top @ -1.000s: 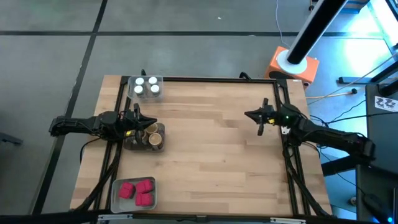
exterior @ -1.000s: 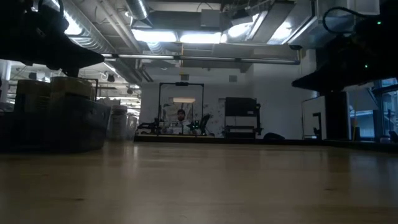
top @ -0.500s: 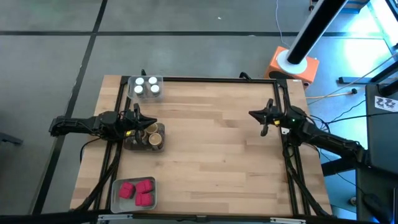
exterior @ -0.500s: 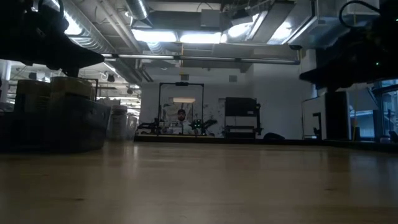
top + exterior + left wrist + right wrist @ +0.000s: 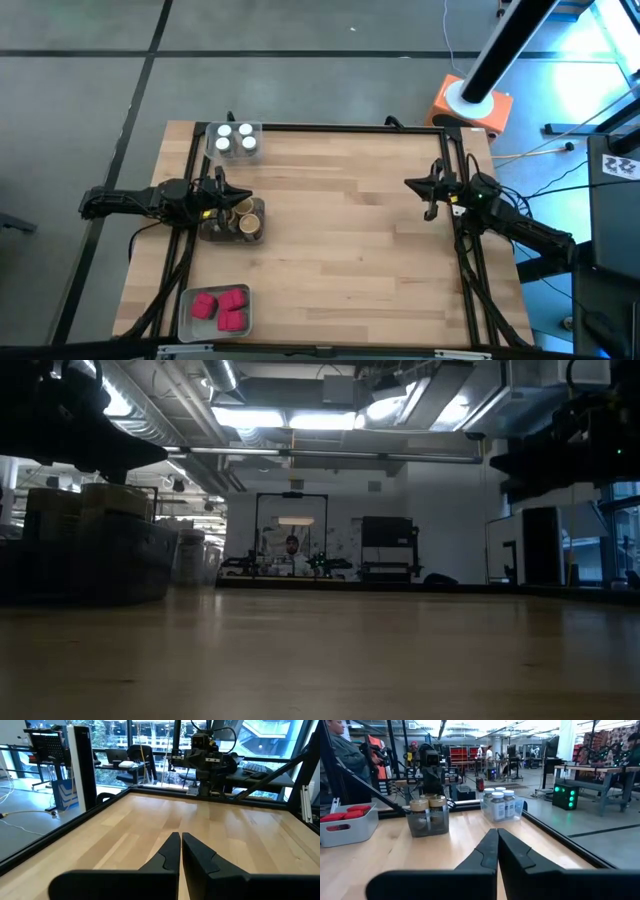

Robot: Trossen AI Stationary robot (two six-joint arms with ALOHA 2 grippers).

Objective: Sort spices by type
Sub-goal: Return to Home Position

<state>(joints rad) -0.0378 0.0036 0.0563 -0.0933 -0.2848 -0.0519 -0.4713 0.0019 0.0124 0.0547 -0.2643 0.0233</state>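
Four white-lidded round jars [image 5: 233, 141] stand in a clear tray at the table's far left. Tan-lidded jars [image 5: 240, 218] fill a clear tray at the middle left, also seen in the right wrist view [image 5: 427, 812]. Red boxy spices [image 5: 220, 306] lie in a grey tray [image 5: 186, 312] at the near left. My left gripper [image 5: 243, 196] hovers shut and level just above the tan-lidded jars' tray, with nothing between its fingers [image 5: 180, 837]. My right gripper [image 5: 409, 185] hangs shut and level near the table's right edge, holding nothing [image 5: 497, 831].
Black frame rails [image 5: 330, 127] run along the table's edges. Bare wood [image 5: 340, 230] spreads across the middle and right of the table. An orange-based pole [image 5: 472, 104] stands beyond the far right corner. A person [image 5: 347, 755] stands beyond the table's left side.
My right gripper has drawn back a little toward the table's right edge, staying shut and holding nothing. The jars, boxes and trays have kept their places.
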